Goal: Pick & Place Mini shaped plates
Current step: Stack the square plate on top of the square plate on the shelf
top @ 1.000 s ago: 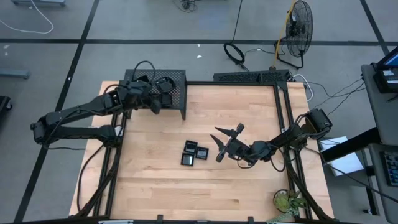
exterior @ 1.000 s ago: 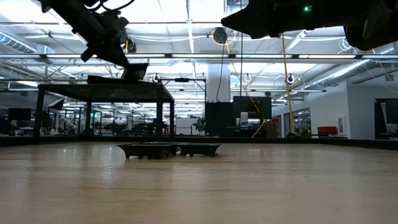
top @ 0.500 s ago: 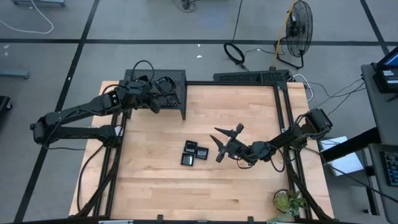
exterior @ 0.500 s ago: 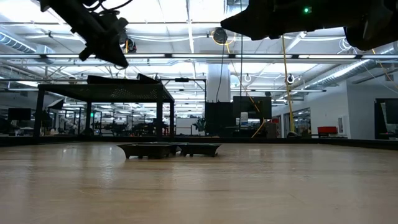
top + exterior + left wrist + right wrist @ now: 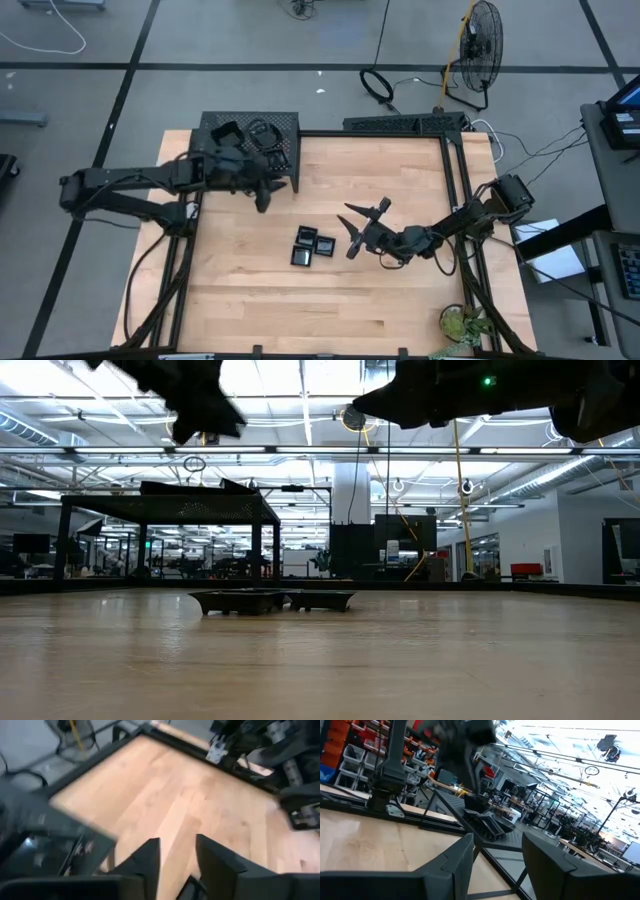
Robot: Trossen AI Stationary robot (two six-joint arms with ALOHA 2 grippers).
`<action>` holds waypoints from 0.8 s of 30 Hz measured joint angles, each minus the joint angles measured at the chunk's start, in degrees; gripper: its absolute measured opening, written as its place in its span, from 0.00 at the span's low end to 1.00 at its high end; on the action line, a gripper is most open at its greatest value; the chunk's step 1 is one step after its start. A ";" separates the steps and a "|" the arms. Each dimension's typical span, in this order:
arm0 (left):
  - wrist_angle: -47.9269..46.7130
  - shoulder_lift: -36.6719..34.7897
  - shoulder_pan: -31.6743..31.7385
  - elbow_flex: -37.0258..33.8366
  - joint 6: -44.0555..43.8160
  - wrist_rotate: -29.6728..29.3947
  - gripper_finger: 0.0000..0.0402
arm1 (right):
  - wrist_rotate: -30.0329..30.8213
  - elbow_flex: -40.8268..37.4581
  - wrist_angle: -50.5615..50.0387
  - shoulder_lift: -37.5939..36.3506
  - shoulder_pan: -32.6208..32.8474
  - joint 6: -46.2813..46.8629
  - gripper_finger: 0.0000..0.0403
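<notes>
On the wooden worktop [image 5: 380,310], three mini shaped plates [image 5: 313,245] lie clustered near its middle, touching or just beside one another; the low view shows them as shallow dark dishes [image 5: 270,600] resting flat on the wood. A black mesh rack [image 5: 250,140] stands at the far left corner of the worktop, and more dark plates [image 5: 262,133] sit on its top, their exact shapes hard to make out. The left gripper [image 5: 262,190] hangs above the worktop just in front of the rack's near edge, clear of the rack and holding nothing; in its wrist view the jaws stand apart with bare wood showing between the two dark fingers [image 5: 145,862]. The right gripper [image 5: 358,222] hovers above the worktop just to the right of the three plates, not touching them, its jaws part open and empty; its fingers [image 5: 457,860] frame the rack at the far side.
</notes>
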 joint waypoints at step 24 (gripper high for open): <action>-39.71 33.70 2.45 32.05 20.79 -23.79 0.44 | 0.04 0.00 -0.04 0.00 0.09 -0.01 0.39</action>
